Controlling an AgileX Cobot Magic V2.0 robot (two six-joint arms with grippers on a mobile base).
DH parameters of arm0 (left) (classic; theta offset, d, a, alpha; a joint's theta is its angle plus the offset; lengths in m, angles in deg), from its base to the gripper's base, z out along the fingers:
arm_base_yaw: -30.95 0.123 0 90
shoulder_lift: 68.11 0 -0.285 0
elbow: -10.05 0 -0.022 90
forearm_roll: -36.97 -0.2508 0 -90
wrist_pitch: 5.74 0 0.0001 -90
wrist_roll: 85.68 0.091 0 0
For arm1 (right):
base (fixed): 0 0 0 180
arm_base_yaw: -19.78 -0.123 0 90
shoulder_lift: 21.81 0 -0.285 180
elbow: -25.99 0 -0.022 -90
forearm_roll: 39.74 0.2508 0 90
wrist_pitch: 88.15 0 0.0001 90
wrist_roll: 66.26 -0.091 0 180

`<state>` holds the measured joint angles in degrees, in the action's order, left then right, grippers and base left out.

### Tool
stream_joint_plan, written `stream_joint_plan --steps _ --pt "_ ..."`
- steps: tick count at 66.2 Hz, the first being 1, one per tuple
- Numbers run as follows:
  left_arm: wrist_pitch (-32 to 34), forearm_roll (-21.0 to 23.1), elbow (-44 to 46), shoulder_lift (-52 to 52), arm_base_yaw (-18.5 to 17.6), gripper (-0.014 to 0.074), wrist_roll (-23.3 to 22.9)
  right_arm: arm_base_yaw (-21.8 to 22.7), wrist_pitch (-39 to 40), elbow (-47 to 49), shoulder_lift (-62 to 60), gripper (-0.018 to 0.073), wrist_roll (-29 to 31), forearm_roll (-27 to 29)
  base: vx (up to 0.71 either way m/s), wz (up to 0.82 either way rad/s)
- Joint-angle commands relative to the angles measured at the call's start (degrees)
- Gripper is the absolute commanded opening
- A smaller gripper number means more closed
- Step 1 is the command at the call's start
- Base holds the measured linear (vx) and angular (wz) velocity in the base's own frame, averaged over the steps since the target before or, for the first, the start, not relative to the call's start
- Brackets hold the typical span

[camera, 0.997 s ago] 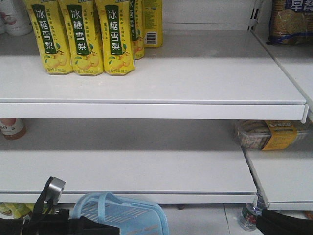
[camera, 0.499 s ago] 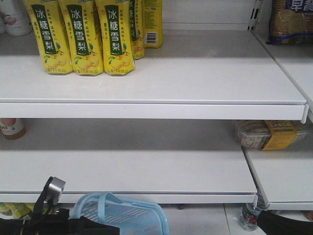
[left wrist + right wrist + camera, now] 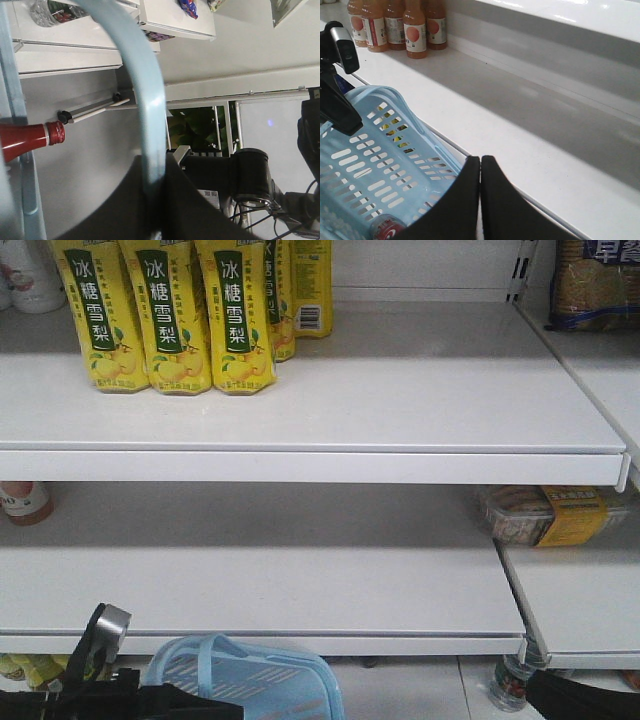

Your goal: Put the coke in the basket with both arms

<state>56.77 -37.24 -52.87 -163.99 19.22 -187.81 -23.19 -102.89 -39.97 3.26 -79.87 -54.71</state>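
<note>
The light blue basket [image 3: 262,682] hangs low in front of the bottom shelf. One of its hoop handles [image 3: 148,90] runs between the jaws of my left gripper [image 3: 156,182], which is shut on it. The coke [image 3: 386,230] lies on the basket [image 3: 365,165] floor, red with white script. In the left wrist view its red neck and cap [image 3: 35,138] show beside the basket wall. My right gripper [image 3: 480,164] is shut on nothing, just right of the basket's rim and over the shelf edge. The left arm's silver knob [image 3: 111,624] shows at the lower left.
Yellow pear-drink bottles [image 3: 165,315] stand at the top shelf's left. Peach-coloured bottles [image 3: 395,25] stand at the back of the lower shelf [image 3: 530,140]. A packaged snack [image 3: 545,515] lies on the right shelf. A bottle [image 3: 508,680] stands on the bottom shelf at the shelf post.
The left arm's knob and the basket have barely moved. The right arm at the lower right has barely moved. Both grippers' states are unchanged.
</note>
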Motion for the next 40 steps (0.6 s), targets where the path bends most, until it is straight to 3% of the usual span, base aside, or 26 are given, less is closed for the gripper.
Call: stream_joint_plan --steps 1,17,18,21,33,40 --pt "16.4 3.5 -0.9 3.5 -0.2 -0.0006 -1.9 0.1 3.8 1.5 0.7 -0.0009 0.4 -0.9 0.0 0.0" --pt "16.4 4.6 -3.9 14.6 -0.7 -0.0006 -1.6 0.1 3.8 1.5 0.7 -0.0009 0.4 -0.9 0.0 0.0" --pt "16.2 4.5 -3.9 20.3 -0.7 -0.0006 -1.6 0.1 3.8 1.5 0.7 -0.0009 0.4 -0.9 0.0 0.0" --pt "15.9 4.5 -3.9 23.3 -0.7 -0.0006 -1.6 0.1 3.8 1.5 0.7 -0.0009 0.4 -0.9 0.0 0.0" --pt "11.4 4.6 -4.0 32.7 -0.6 -0.0006 -1.8 0.1 3.8 1.5 0.7 -0.0009 0.4 -0.9 0.0 0.0" --pt "7.5 3.4 -4.0 37.7 -0.6 -0.0006 -4.4 0.1 3.8 1.5 0.7 -0.0009 0.4 -0.9 0.0 0.0"
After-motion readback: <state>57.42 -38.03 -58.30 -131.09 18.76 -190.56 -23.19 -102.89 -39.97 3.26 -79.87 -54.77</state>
